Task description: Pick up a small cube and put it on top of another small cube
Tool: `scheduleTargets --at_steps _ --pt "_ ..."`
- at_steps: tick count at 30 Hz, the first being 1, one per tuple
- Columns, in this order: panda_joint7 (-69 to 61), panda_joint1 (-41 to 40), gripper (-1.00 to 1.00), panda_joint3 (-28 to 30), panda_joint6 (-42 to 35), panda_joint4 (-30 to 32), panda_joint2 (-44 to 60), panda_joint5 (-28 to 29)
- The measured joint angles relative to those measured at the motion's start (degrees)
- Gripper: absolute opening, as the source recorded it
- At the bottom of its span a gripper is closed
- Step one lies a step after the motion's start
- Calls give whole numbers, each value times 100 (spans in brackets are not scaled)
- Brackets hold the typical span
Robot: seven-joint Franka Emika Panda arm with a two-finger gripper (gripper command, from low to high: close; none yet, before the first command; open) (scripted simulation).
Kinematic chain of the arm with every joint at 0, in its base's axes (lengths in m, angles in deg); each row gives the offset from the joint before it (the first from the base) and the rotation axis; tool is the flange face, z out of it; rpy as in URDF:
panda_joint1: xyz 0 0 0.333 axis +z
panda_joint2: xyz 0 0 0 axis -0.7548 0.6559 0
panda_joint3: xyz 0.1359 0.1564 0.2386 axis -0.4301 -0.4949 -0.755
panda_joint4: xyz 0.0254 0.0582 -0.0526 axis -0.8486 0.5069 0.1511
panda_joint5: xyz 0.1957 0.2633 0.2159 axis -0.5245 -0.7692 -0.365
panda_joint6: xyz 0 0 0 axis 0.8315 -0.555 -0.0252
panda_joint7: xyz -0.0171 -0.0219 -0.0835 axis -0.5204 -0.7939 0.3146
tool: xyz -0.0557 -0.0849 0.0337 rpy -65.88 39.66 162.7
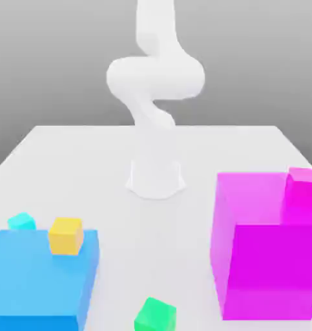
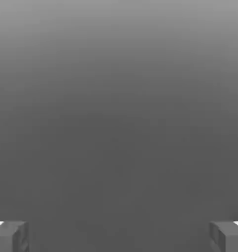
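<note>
A lane of desk (image 1: 171, 220) with a green cube in it ran between the blue block (image 1: 35, 278) on the exterior view's left and the magenta block (image 1: 265, 245) on its right.

Exterior view: set in front of the arm (image 1: 155, 77), raised, facing its base across the white table (image 1: 184, 142) and angled down; moderately near, with the blocks at the frame's lower edge cropped.

Hand view: mounted on the hand, looking out past the gripper (image 2: 119, 236); two fingertips (image 2: 10, 236) stand wide apart at opposite corners, plain grey ahead of them.

Shared scene: none identifiable.
</note>
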Motion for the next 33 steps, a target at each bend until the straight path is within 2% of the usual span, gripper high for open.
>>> scheduleTargets --at_steps 14,20,26,31,32,33 --pt "1568 -585 0 -538 1010 269 2949 541" --pt "2147 -634 0 -547 1444 385 4187 651" --pt "2514 -612 0 -560 1896 509 5394 463" --pt "2714 -502 0 -423 2611 389 6425 573" --pt "2743 -468 -100 -381 2742 359 6591 609" --pt "2743 -468 -100 -381 2742 359 6591 609"
